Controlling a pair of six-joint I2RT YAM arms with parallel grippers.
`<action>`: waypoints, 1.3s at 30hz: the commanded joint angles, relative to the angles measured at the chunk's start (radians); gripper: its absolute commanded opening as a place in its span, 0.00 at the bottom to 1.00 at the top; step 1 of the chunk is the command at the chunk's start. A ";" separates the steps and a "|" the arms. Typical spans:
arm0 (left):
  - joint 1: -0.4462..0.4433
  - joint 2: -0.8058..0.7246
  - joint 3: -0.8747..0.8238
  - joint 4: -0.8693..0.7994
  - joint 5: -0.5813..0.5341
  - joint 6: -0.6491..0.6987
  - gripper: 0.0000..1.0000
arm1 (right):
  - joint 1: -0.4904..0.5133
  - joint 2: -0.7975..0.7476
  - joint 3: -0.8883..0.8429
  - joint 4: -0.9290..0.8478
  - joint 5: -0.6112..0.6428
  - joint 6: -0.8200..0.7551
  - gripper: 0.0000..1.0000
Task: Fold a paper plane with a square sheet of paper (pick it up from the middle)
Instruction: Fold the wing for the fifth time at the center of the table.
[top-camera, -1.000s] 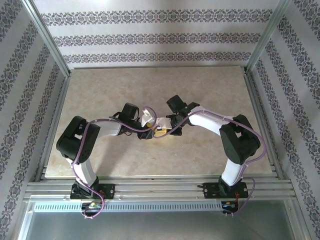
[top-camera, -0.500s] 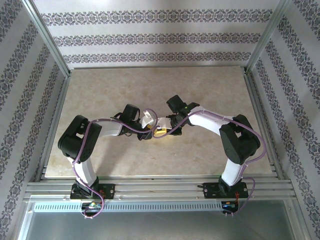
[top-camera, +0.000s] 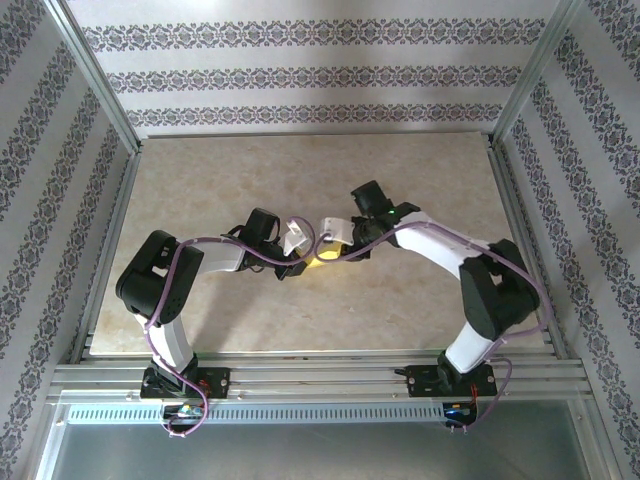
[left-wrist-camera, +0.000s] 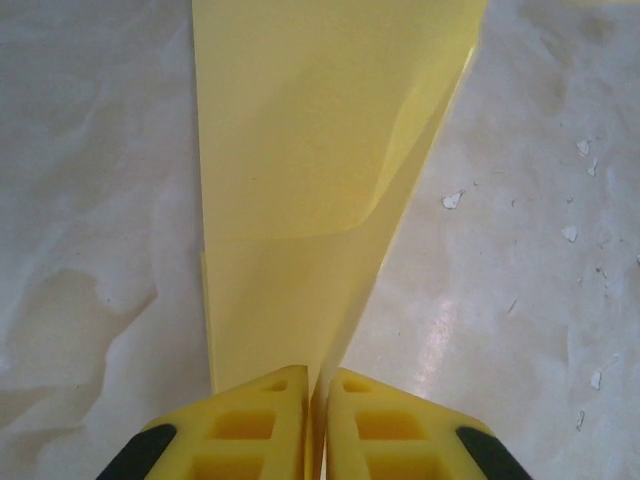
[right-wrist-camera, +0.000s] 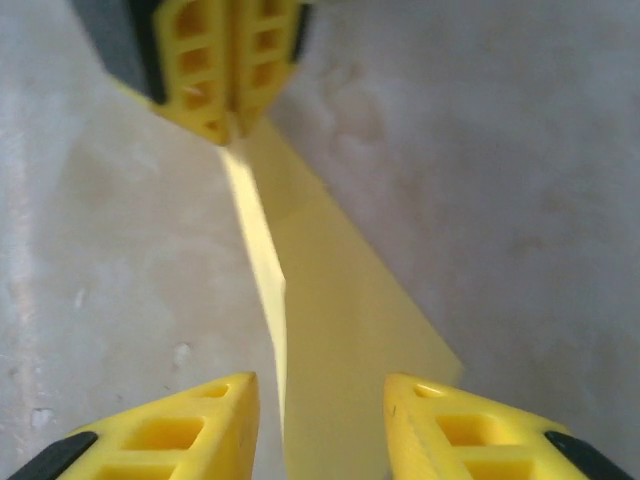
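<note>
Left gripper (left-wrist-camera: 318, 390) pinches the folded sheet (left-wrist-camera: 320, 150) by one end; right gripper (right-wrist-camera: 320, 400) stands open astride it, so creases could spring apart.

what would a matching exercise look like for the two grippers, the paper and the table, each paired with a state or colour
Column 1
1. left gripper
2. right gripper
3. folded paper
4. table

Column 2
A. pale marbled surface
B. jaws apart, gripping nothing
C. yellow, pinched at one end
D. jaws shut on the paper

Pairs: 1-D, 2-B, 3-C, 4-A
</note>
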 joint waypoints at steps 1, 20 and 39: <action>-0.017 -0.006 -0.011 0.053 -0.001 -0.090 0.09 | -0.039 -0.087 -0.073 0.157 -0.028 0.238 0.41; -0.019 0.005 -0.007 0.094 0.002 -0.471 0.00 | -0.097 -0.084 -0.289 0.567 -0.159 1.389 0.44; -0.026 0.052 0.003 0.136 -0.028 -0.807 0.00 | -0.044 0.148 -0.308 0.908 -0.290 1.701 0.37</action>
